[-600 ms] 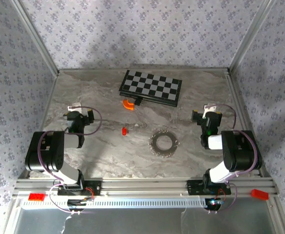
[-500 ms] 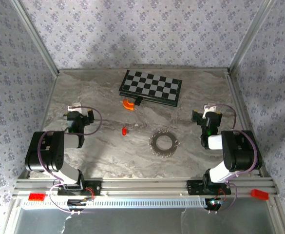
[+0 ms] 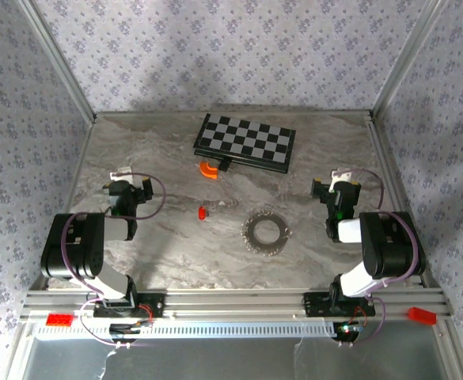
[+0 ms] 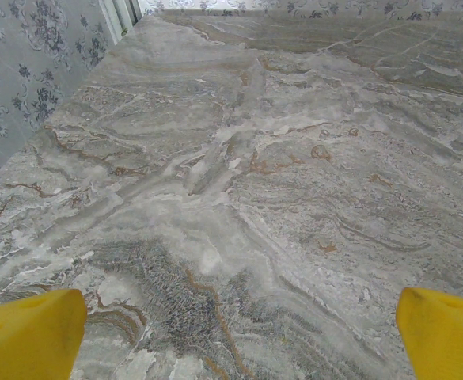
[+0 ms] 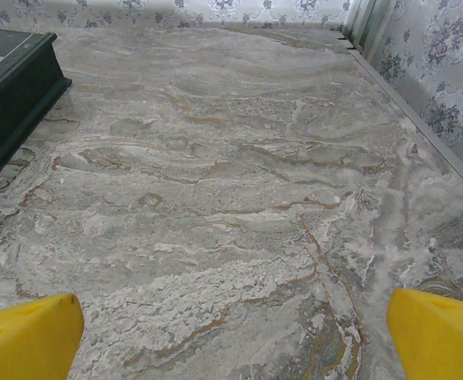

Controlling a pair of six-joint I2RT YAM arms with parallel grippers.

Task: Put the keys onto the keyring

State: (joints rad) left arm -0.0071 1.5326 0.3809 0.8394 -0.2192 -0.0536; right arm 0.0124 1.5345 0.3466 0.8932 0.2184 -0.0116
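Toward the left edge of the table [image 3: 176,265], a smooth grey slab with a marble look and brownish veins: left gripper [image 3: 125,179], black-bodied, on a white-and-black arm looped with purple cable. Jaws spread wide, blunt yellow fingers [image 4: 29,336] at the two lower corners of the wrist view, nothing held, only veined surface between them. Further right, a little left of the table's centre, lying flat and alone: red-headed key [image 3: 202,212], a tiny bright speck, too small for its blade to be made out. Beyond it toward the far edge, an orange curved piece [image 3: 208,169], a glossy arc. Just beside it, a chessboard [image 3: 245,142]: flat, rectangular, black-and-white checks on top, black sides, set slightly askew near the far edge. Right of centre and nearer the front edge, silver keys [image 3: 278,239] fanned into a spiky, gear-like wreath of dull metal around the keyring [image 3: 256,231] at the hub, the ring too thin to tell clearly from the keys. Red-headed key apart from that wreath, off to its left. Close to the right edge, right gripper [image 3: 340,186], same build, jaws likewise fully parted and gripping nothing. Yellow fingertips [image 5: 441,336] wide apart over bare table, black side of the chessboard at the far left of that wrist view.
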